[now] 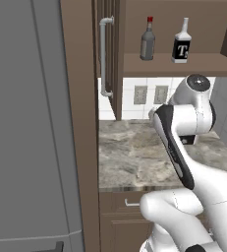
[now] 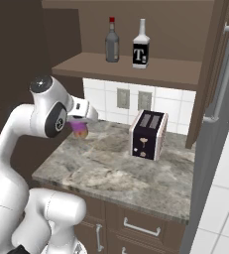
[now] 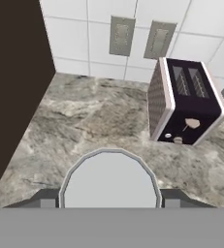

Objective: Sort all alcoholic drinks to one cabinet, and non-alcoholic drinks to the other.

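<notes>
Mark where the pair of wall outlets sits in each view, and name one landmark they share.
Left base view: wall outlets at upper middle, under the cabinet shelf.
Right base view: centre, on the tiles above the toaster.
Hand view: top centre, up-left of the toaster.
Shared landmark: the marble counter.

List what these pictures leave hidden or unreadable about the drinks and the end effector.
- Purple can, right base view: mostly hidden behind the arm's wrist, so its label can't be read.
- End effector, hand view: the can's silvery top covers most of its fingers.
- Square bottle, both base views: label too small to read beyond a large T.
- Open cabinet, left base view: right end cut by the frame edge.
</notes>
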